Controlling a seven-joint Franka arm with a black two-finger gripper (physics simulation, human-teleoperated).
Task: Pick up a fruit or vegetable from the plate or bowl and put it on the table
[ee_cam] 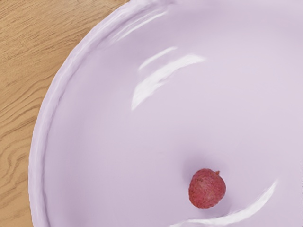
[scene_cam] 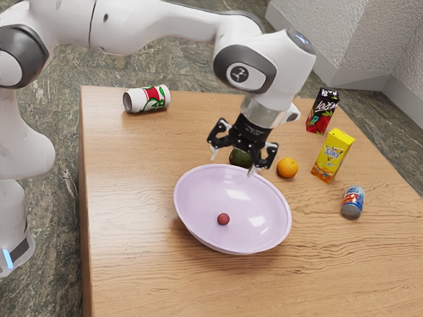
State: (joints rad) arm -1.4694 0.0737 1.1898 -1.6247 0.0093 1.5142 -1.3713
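Lilac bowl (scene_cam: 198, 191), one lychee (scene_cam: 223, 218) inside.
Gripper (scene_cam: 232, 166) spread wide, empty; the lychee lies below its fingertips, toward the exterior camera: likely shift that way, then down.

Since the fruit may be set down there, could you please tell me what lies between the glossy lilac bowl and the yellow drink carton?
In the exterior view, a round orange fruit lies on the wooden table between the bowl and the carton.
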